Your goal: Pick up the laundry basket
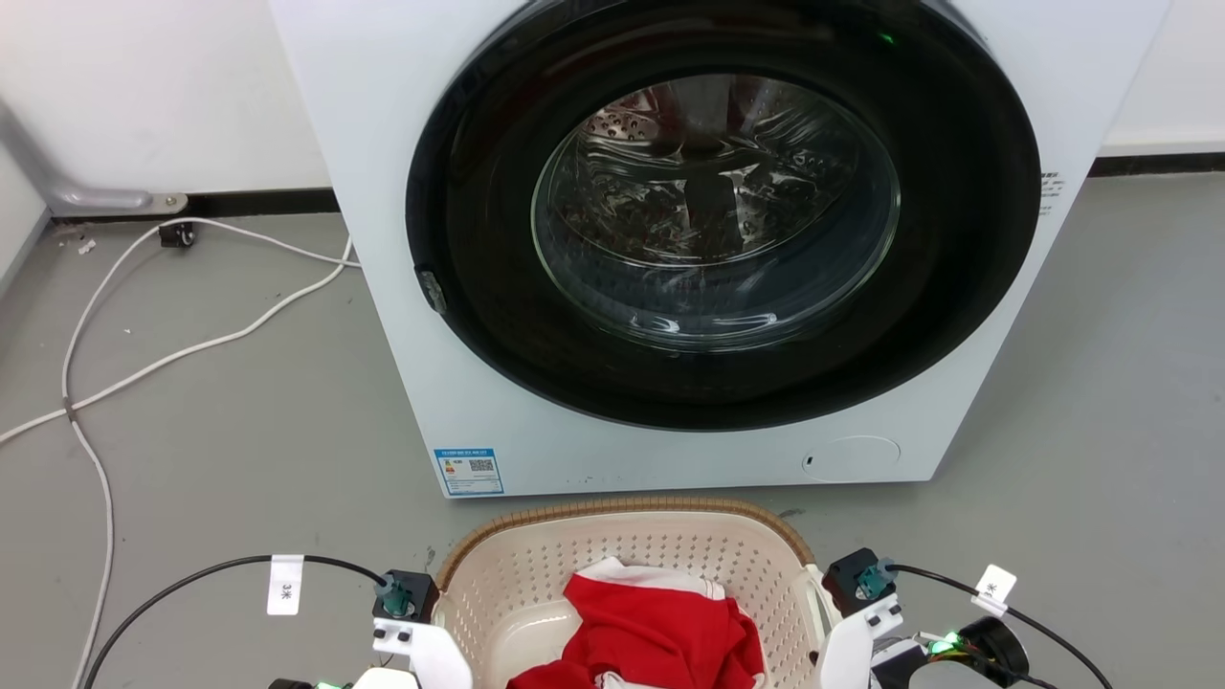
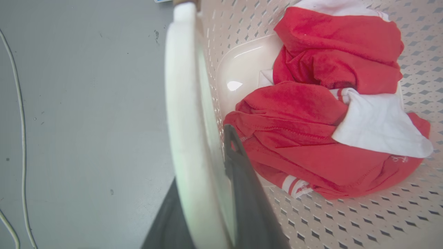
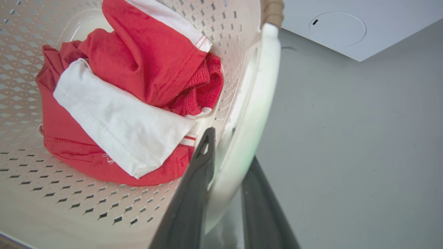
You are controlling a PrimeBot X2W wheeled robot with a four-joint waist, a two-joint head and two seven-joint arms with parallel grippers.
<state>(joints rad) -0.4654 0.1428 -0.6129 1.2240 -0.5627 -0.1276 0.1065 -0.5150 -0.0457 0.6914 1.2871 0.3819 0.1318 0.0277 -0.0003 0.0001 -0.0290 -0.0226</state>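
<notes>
Laundry basket [image 1: 517,584] sits btwn the two pincers, one handle in each, its brown rim facing fwd.

Left pincer [image 2: 202,155]: clamped on the basket's white left handle [image 2: 183,103]. One dark finger [image 2: 242,180] is inside the basket, flat against the handle's inner face. The other is on the outer side, mostly hidden behind the handle.

Right pincer [image 3: 232,148]: same grip, mirrored, shut on the right handle [image 3: 258,97]. Inner finger [image 3: 193,193] is inside the basket & touching the handle; outer finger runs along the floor side.

Red & white clothes [image 1: 651,632] lie bunched on the basket bottom, inward of both pincers and near the inner fingertips w/o touching them.

Grey floor [image 1: 239,431] lies on each pincer's outer side. Can't tell if the basket rests on it or is just off it.

Washing machine [image 1: 727,239] is ahead of both pincers, past the basket's far rim, round door shut. White cable [image 1: 191,344] trails on the floor, well out from the left pincer.
</notes>
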